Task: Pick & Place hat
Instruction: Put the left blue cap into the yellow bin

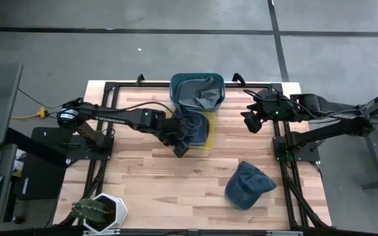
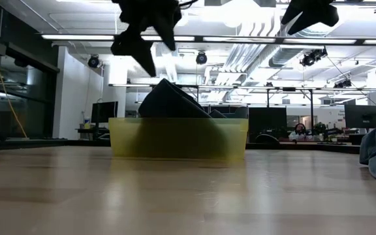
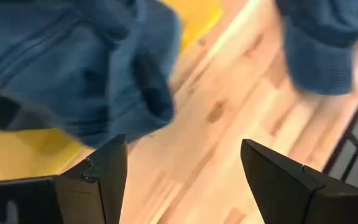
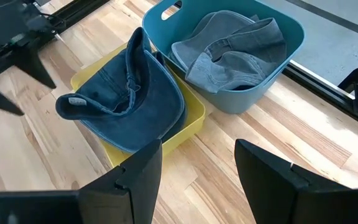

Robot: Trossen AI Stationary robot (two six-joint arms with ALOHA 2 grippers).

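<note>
A dark blue cap (image 4: 129,93) lies upturned in a shallow yellow bin (image 4: 191,121), its strap end hanging over the rim. The cap (image 3: 73,68) also shows at the upper left of the left wrist view. My left gripper (image 1: 181,149) hovers open just off the bin's near-left corner, above the table (image 3: 184,143), touching nothing. A second blue cap (image 1: 248,185) rests on the table toward the near right. A grey cap (image 4: 229,56) sits in a teal bin (image 1: 197,90). My right gripper (image 1: 250,123) waits open, raised at the right (image 4: 199,146).
The teal bin stands against the yellow bin (image 1: 202,131) on its far side. A cactus in a white pot (image 1: 100,211) stands at the near-left corner. Black frame rails (image 1: 284,157) run along both sides. Bare wood lies between the bins and the near edge.
</note>
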